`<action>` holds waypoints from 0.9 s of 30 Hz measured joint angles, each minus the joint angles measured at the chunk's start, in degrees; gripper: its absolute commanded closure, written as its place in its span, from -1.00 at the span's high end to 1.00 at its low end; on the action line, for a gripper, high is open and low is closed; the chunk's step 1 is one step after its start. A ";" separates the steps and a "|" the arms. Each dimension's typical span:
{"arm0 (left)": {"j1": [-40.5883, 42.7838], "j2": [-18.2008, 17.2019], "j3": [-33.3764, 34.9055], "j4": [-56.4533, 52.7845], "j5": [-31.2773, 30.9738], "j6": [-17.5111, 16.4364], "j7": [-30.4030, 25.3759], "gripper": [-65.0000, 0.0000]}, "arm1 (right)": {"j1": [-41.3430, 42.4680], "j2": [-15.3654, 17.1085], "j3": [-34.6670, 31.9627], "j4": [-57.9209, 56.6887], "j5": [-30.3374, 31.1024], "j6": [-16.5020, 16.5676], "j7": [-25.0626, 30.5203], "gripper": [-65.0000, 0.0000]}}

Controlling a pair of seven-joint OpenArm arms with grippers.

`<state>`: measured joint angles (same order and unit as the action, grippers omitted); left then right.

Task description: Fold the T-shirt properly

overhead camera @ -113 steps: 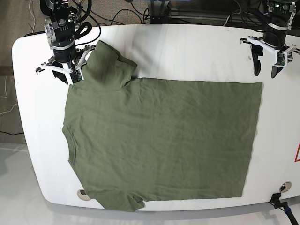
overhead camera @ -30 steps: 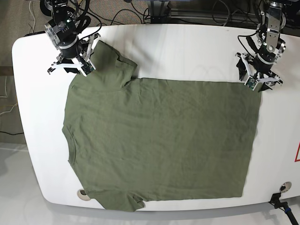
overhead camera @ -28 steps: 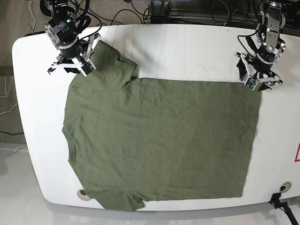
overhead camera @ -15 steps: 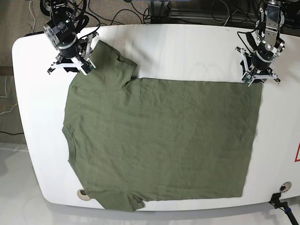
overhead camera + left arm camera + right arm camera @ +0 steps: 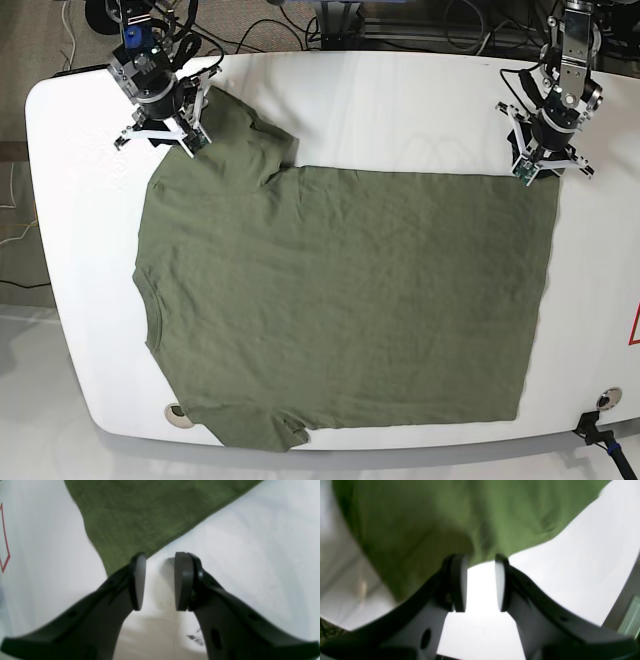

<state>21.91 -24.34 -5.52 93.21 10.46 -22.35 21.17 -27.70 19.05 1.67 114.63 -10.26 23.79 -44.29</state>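
1. T-shirt [image 5: 340, 300] lies flat and spread out on the white surface [image 5: 400, 110]. Its neck is at the left side of the base view and its bottom hem is at the right side, so its long way runs left to right.

2. Both arms are at the far edge of the shirt, one at each end. The near edge has no gripper by it.

3. The left gripper [image 5: 546, 160] sits at the far hem corner, on the right of the base view. Its wrist view shows the two pads a small way apart, with white surface between them. The shirt corner [image 5: 125, 562] lies below the pads. No cloth is pinched.

4. The right gripper [image 5: 165, 125] sits at the far sleeve [image 5: 235, 135], on the left of the base view. Its pads also stand a small way apart. The sleeve edge [image 5: 480, 555] lies below the pad tips, and it is not caught.

5. The shirt stretches away from both grippers toward the near side. I think the next move is to bring both grippers into place over the far edge.
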 measured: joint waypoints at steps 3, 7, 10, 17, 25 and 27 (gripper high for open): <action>-0.02 -0.13 -0.09 0.07 -0.15 -0.07 -0.11 -0.44 | -0.94 -0.11 0.07 0.02 0.00 0.04 -1.03 -0.43; 0.22 0.02 -1.90 0.11 -0.13 -0.70 0.35 -0.44 | -0.52 -0.15 0.04 0.00 -0.02 0.20 -0.96 -0.43; 0.98 0.07 -3.82 1.38 0.48 -1.33 2.51 -0.44 | -0.61 -0.17 0.13 0.02 0.07 0.07 -0.92 -0.43; 0.98 0.04 -6.69 2.12 0.46 -1.53 2.43 -0.44 | -0.11 -2.32 0.39 0.00 0.20 0.13 -0.94 -0.43; -0.90 5.01 -16.35 2.12 0.42 -11.23 2.49 -0.44 | 0.20 -5.22 0.42 0.00 0.57 0.13 -0.31 -0.43; -2.73 7.41 -20.24 1.97 0.48 -14.53 2.62 -0.44 | 0.24 -6.14 0.66 0.02 0.33 0.07 -0.33 -0.43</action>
<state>19.18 -16.93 -25.76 95.18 10.94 -36.88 23.79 -27.46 12.91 2.33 114.65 -9.93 23.86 -44.62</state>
